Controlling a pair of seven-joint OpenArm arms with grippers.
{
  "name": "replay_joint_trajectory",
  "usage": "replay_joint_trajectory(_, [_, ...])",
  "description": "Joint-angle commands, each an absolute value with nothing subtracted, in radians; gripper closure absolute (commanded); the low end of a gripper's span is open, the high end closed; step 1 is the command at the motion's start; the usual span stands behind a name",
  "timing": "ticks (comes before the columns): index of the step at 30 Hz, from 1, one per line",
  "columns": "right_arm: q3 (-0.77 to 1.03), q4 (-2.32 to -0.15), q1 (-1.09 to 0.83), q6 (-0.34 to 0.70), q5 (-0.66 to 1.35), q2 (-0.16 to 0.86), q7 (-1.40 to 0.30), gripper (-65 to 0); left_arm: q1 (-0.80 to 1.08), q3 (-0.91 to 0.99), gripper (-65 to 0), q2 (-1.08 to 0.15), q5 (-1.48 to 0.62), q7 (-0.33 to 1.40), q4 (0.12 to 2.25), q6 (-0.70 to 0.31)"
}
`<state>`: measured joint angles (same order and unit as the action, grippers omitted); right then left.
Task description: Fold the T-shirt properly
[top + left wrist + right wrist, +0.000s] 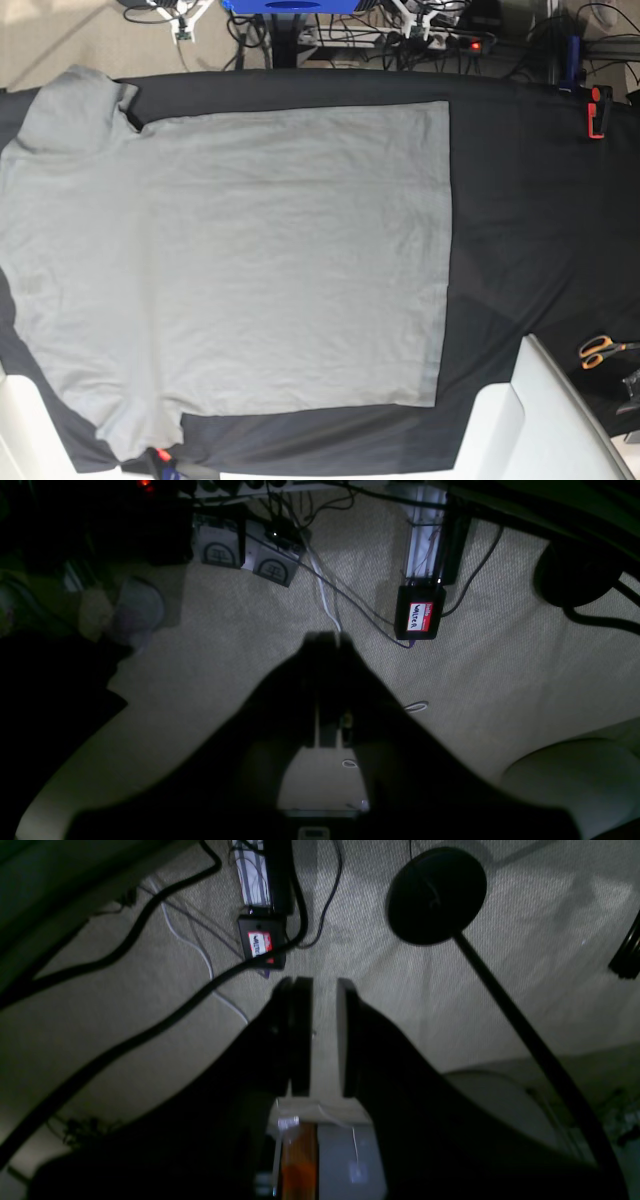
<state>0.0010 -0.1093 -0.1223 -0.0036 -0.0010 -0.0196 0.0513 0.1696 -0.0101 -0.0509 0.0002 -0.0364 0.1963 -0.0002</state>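
The light grey T-shirt (pixel 250 260) lies spread flat on the large black cloth (pixel 520 200) in the base view, its hem to the right and its sleeves at the far left. Only the ends of my arms show in that view, at the top edge. Both wrist cameras look down at carpeted floor, not at the shirt. My left gripper (pixel 325 636) is shut, its dark fingers pressed together with nothing in them. My right gripper (pixel 324 982) stands slightly open, a narrow gap between its fingers (pixel 300 1005) and nothing in it.
Orange-handled scissors (pixel 600 350) and a red clamp (pixel 597 110) sit at the cloth's right side. White panels (pixel 495 430) rise at the bottom right. On the floor lie cables, a black box with a name sticker (pixel 419 612) and a round black stand base (pixel 436 895).
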Motion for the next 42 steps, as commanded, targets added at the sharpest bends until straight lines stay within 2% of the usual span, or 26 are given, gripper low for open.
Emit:
replay_joint_trajectory(1, [0.005,-0.107,-0.127,-0.005,0.001,-0.022,0.022,-8.4,0.179,-0.012,0.0,-0.053,0.001,-0.038,0.197,-0.001])
replay_joint_trajectory(5, [0.005,-0.111,-0.122,-0.007,0.001,-0.024,-0.045,-8.4,0.179,-0.012,0.0,-0.053,0.01,-0.038,0.197,-0.001])
replay_joint_trajectory(29, [0.005,-0.111,-0.133,-0.007,0.001,-0.027,0.033,-8.4,0.206,-0.01,0.0,-0.058,0.008,-0.038,0.199,-0.001])
replay_joint_trajectory(34, [0.005,-0.113,-0.16,-0.007,0.002,-0.03,0.028,-7.1,0.271,-0.01,0.0,-0.059,0.01,-0.128,0.252,0.002])
replay_joint_trajectory(36, [0.007,-0.159,-0.191,-0.007,0.002,-0.033,0.028,-0.8,0.302,-0.004,0.0,-0.062,0.01,-0.133,0.292,0.002])
replay_joint_trajectory(42, [0.056,-0.524,-0.389,-0.007,0.002,-0.033,-0.171,0.0,0.415,-0.001,0.0,-0.113,0.001,-0.139,0.461,0.002])
